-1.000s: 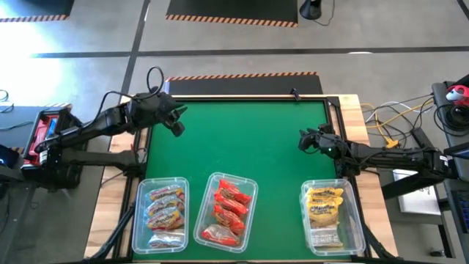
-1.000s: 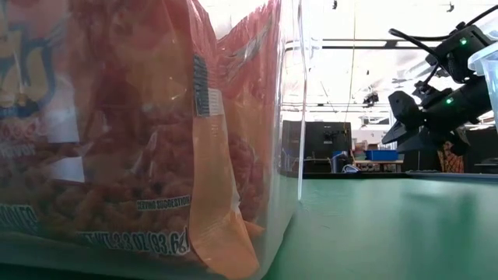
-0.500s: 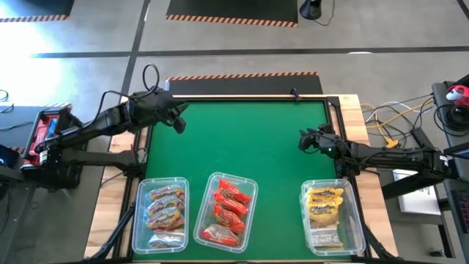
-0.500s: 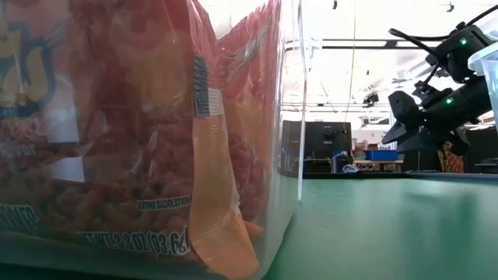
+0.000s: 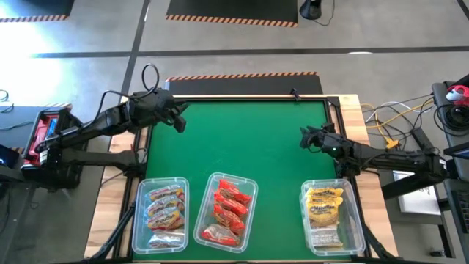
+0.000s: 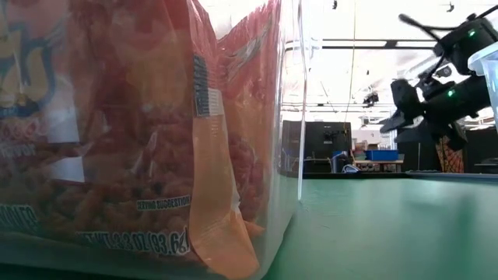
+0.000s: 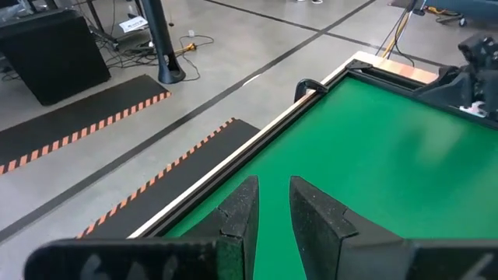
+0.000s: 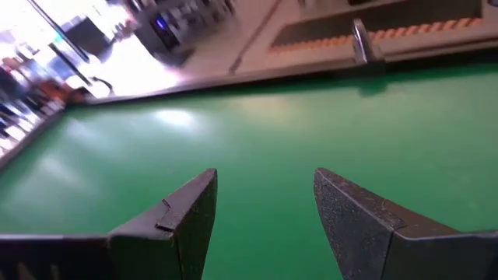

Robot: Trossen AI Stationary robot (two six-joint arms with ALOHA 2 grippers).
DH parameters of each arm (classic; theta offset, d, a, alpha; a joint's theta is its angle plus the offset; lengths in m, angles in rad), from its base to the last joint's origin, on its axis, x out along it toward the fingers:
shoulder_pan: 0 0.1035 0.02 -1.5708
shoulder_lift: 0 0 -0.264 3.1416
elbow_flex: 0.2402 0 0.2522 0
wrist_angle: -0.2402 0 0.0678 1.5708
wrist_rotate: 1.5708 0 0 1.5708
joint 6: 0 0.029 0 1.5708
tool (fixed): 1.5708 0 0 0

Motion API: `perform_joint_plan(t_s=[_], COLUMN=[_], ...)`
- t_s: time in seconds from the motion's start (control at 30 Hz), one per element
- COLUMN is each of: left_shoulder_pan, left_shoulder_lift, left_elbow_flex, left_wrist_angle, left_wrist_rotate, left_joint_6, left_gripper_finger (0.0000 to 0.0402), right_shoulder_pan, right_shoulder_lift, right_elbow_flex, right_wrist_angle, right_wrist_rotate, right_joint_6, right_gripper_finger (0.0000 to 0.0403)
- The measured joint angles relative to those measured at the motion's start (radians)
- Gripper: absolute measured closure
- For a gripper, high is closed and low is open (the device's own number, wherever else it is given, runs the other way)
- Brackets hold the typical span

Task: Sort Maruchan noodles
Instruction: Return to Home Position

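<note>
Maruchan noodles (image 5: pixel 229 206) lie well apart from both sets of fingers, sorted by colour into three clear bins (image 5: pixel 138 220) along the front edge of the green table (image 5: pixel 249 147). Near the far left corner the left gripper (image 5: pixel 178 122) hovers empty, fingers a narrow gap apart. The right gripper (image 5: pixel 304 136) hangs released and empty near the right edge, behind the right-hand bin.

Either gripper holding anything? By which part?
Nothing held: the left gripper and the right gripper are both empty, jaws apart over the green mat.
</note>
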Motion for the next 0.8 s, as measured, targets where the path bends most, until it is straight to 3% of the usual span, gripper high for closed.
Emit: perform_joint_plan(t_s=[0.4, 0.8], left_shoulder_pan=[0.000, 0.000], left_shoulder_lift=[0.000, 0.000], left_elbow_flex=[0.000, 0.000], left_wrist_angle=[0.000, -0.002], left_wrist_rotate=[0.000, 0.000], left_joint_6=[0.000, 0.023], left_gripper_finger=[0.0345, 0.0345], right_shoulder_pan=[0.000, 0.000], right_shoulder_lift=[-0.230, -0.260], right_elbow_flex=[0.000, 0.000], right_wrist_angle=[0.000, -0.001], right_wrist_rotate=[0.001, 0.000], right_joint_6=[0.000, 0.000], right_gripper_finger=[0.0199, 0.0199])
